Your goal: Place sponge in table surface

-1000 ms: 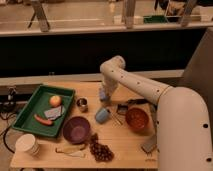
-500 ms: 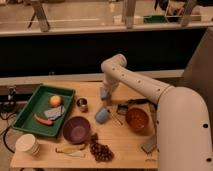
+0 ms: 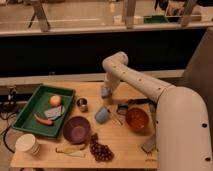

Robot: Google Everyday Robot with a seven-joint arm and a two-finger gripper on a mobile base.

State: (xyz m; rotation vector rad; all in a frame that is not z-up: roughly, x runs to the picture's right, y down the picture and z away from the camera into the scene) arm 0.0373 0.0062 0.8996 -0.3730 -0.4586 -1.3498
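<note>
I've got the gripper (image 3: 106,93) clamped on the sponge (image 3: 105,92), a small pale blue-grey block held well above the table surface (image 3: 125,145), behind the blue cup (image 3: 102,115).

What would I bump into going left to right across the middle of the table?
Green tray → steel cup → blue cup → orange bowl. The gripper hangs above the table surface, holding the sponge.
</note>
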